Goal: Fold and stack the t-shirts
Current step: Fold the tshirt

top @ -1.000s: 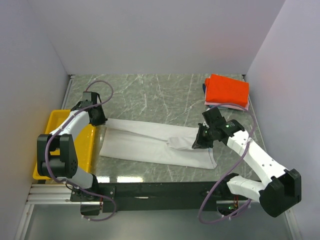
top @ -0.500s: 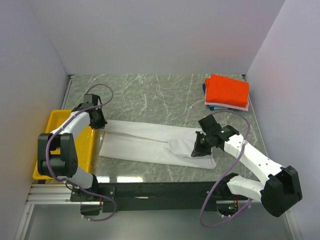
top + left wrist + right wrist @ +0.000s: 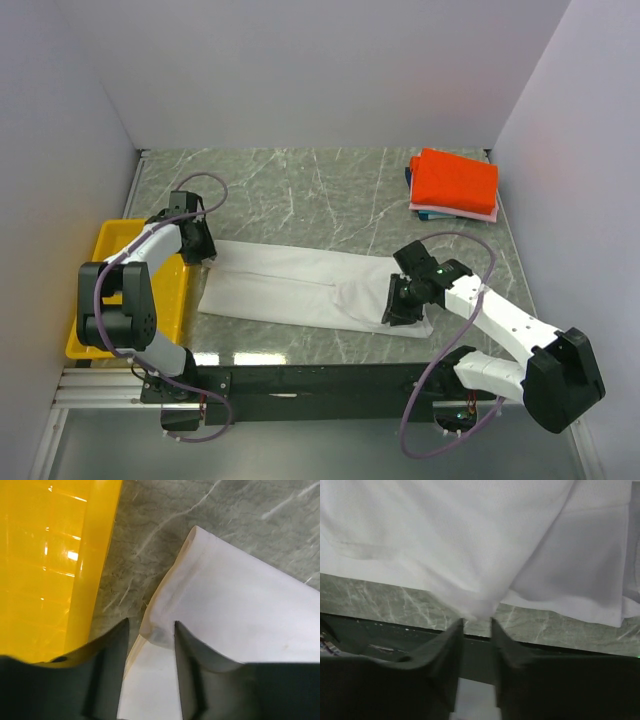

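Observation:
A white t-shirt [image 3: 290,283] lies on the marble table as a long folded strip. My left gripper [image 3: 203,250] is at its far left corner. In the left wrist view the left gripper [image 3: 150,627] is open, and the corner of the white t-shirt [image 3: 240,605] lies loose between its fingers. My right gripper [image 3: 393,301] sits over the strip's right near part. The right gripper [image 3: 477,622] is open too, with a hanging tip of the white t-shirt [image 3: 445,540] just at the fingertips. A folded orange-red t-shirt [image 3: 455,180] tops a stack with a pink one [image 3: 450,211] at the back right.
A yellow tray [image 3: 178,292] stands at the left edge, right beside the left gripper, and shows as the yellow tray [image 3: 50,555] in the left wrist view. The table's near edge and dark rail [image 3: 395,630] lie just below the right gripper. White walls close in three sides.
Both grippers have gone from shut to open, letting go of the white t-shirt. The right gripper moved toward the near edge, and the raised fold there has dropped flatter.

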